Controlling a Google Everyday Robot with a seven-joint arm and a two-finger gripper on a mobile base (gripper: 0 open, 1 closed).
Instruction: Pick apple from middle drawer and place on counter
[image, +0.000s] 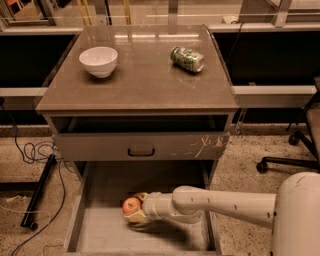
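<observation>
Holding: our end effector (135, 210) sits low inside the open drawer (100, 235), its two fingers pinching the apple (131, 204), one at the apple's 12 o'clock and one at its 6 o'clock as we see it.
Apple position: about mid-floor of the open drawer, at 6 o'clock from the tabletop (145, 85). We cannot tell whether it rests on the floor or hangs just above it.
Arm: the arm (225, 207) reaches in from 3 o'clock, lying nearly level over the right half of the open drawer.
Apple handling: we judge it light, firm and smooth-skinned. Being round, it could roll or slip between the fingers, and a hard squeeze could bruise it.
Best hold: across its widest part, fingers on opposite sides, with moderate pressure. The present hold looks close to that.
Tabletop contents: a bowl (98, 61) at 10 o'clock and a can (187, 58) on its side at 1 o'clock, well apart.
Placement spot: we would choose the stretch between them, toward 6 o'clock.
Obstacle: the drawer front (140, 146) and the tabletop's edge lie at the apple's 12 o'clock, so we judge the lift should first draw out toward 6 o'clock, then rise.
</observation>
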